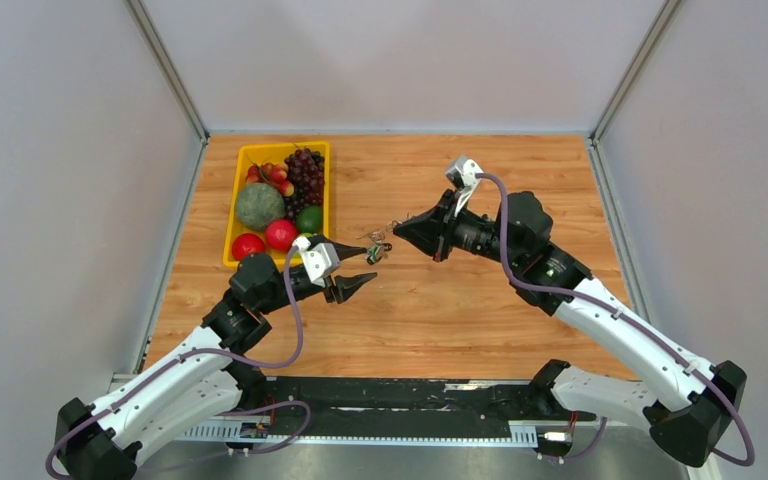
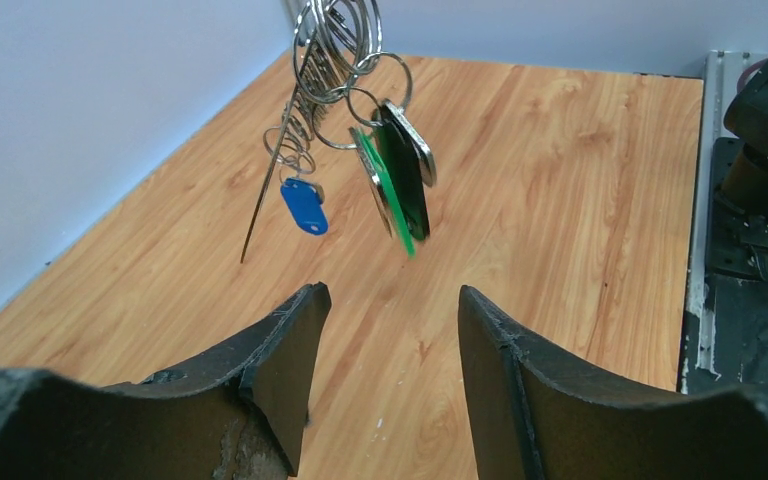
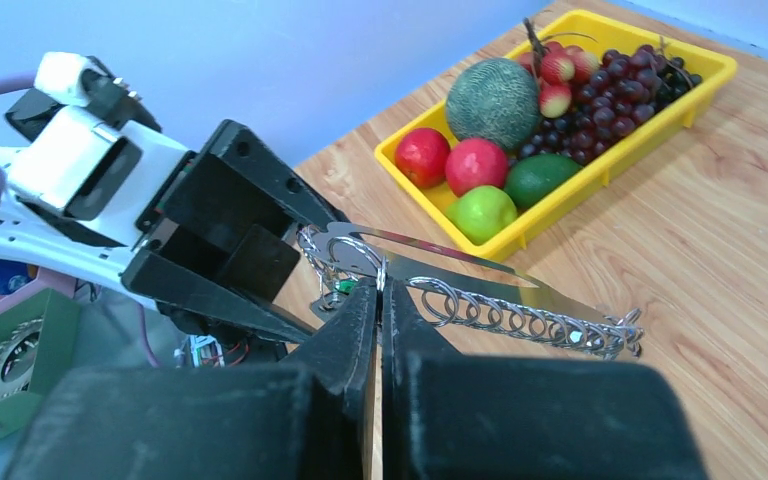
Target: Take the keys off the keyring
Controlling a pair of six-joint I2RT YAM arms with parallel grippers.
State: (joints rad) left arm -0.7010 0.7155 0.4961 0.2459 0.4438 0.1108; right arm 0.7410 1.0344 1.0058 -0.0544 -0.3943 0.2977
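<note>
1. Right gripper (image 1: 398, 230) – reaches in from the right to the centre of the top view. In its own wrist view its jaws are pressed together, with a small wire ring of the bunch pinched between the tips.
2. Keyring (image 3: 460, 265) – a pale, silvery flat strip that runs from the centre of the right wrist view down toward the lower right. The pinched wire ring sits at its left end.
3. Chain of small rings (image 3: 520, 322) – silver links that lie just below the strip and follow its line.
4. Keys (image 2: 390, 180) – a small cluster that hangs from stacked wire rings at the upper centre of the left wrist view, above the tabletop (image 1: 440, 320). It carries a blue tag (image 2: 303, 207), a green tag (image 2: 388, 200) and a black tag (image 2: 407, 175). In the top view the cluster shows as a tiny dark bunch (image 1: 378, 250) between the two grippers.
5. Left gripper (image 1: 368, 266) – left of centre in the top view, pointing right toward the bunch. Its jaws are partly open and hold nothing. In its wrist view the fingertips sit below the hanging tags, apart from them.
6. Yellow tray (image 1: 232, 215) – upper left of the tabletop, well apart from the bunch, holding fruit: a melon, dark grapes, red and green pieces.
</note>
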